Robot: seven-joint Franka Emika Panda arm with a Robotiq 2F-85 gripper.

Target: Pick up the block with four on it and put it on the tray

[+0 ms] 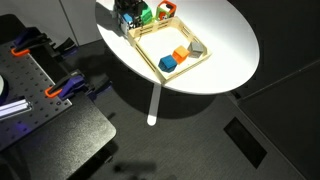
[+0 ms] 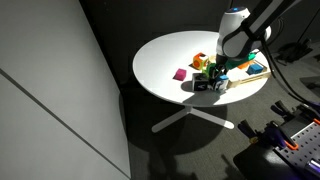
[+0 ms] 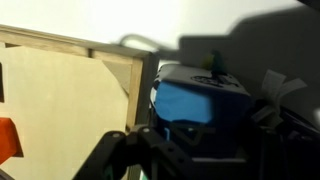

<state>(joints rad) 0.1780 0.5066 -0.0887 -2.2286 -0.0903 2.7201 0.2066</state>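
White round table point(image 1: 225, 55), dark floor around it.
Claw point(image 2: 214, 84): low over the table; we cannot tell how far open it is or whether it grips anything.
Block with four point(image 3: 195, 100): right under the claw, outside the tray point(image 1: 158, 45), near its rim.
Blue cube point(image 1: 167, 62), orange block point(image 1: 181, 53): in the tray, past the rim from the claw.
Pink block point(image 2: 181, 74): near the claw, apart from it.

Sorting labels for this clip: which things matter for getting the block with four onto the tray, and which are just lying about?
Part of the job:
- block with four on it
- tray
- gripper

Just lying about:
- green block
- blue cube
- orange block
- grey block
- pink block
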